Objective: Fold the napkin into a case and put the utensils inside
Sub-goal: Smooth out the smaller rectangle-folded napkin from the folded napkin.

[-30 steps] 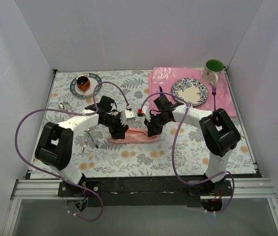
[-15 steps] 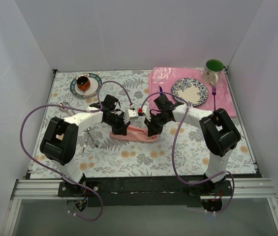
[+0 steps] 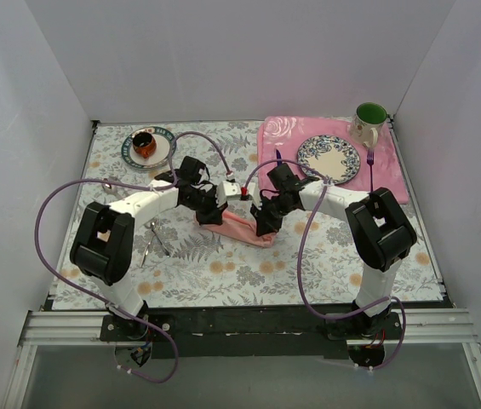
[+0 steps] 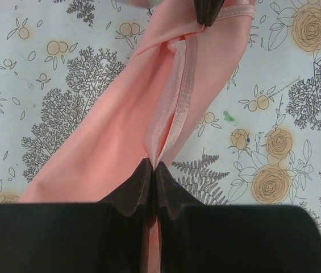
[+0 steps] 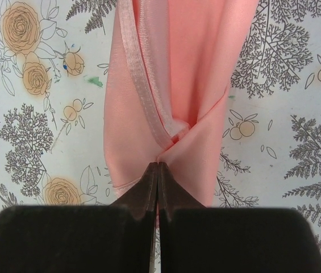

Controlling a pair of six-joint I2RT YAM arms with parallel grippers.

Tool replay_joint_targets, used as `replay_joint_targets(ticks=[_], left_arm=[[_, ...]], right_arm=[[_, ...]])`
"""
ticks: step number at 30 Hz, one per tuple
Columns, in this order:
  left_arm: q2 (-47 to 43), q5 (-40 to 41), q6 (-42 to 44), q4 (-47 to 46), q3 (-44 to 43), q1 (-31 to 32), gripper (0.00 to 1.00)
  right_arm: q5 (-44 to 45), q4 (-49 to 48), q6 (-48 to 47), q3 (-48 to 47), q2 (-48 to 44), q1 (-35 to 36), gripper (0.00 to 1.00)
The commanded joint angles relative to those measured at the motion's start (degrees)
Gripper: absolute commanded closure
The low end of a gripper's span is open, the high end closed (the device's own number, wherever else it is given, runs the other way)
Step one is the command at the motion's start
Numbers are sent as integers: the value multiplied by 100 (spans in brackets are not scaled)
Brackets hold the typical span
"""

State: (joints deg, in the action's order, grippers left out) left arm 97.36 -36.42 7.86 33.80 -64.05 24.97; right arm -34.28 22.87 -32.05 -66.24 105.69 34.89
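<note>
Napkin (image 3: 238,227) update from my remote seat: in the top view it's just a narrow salmon strip stretched between the two arms near the middle of the floral table (image 3: 223,277), and I honestly can't read either grip from up there. The wrist cams settle it. The left gripper (image 4: 153,165) has its jaws pressed tight together on a bunched fold with the shiny hem running straight up from the tips, and at the top of that same view I can see the other arm's dark fingertip on the far end of the cloth. The right gripper (image 5: 157,165) is pinched fully closed on its end too, right where the hem twists over. Only the top view shows the rest: the thin silver utensils (image 3: 157,244) lying on the table well left of the napkin, not in it, plus the rose placemat (image 3: 278,136) with its plate (image 3: 329,157), and the green mug (image 3: 369,119) at the far right. Compared with a second ago, the left jaws were apart beside the left end; now they've clamped it and shifted toward the far side, so the strip slants instead of lying level. Right arm hasn't budged.
</note>
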Motion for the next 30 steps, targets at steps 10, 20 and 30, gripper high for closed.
replay_joint_targets(ticks=[10,20,30], left_arm=[[1073,-198,146,100,-801,-1,98],[1514,-339,190,505,-996,-98,100],[1505,-295,251,505,-1030,-98,100]], right_arm=[[-202,77,-240,-320,-39,35,91],[-1070,-28,786,-653,-479,-474,56],[-1907,-967,2545,-916,-409,-1090,47]])
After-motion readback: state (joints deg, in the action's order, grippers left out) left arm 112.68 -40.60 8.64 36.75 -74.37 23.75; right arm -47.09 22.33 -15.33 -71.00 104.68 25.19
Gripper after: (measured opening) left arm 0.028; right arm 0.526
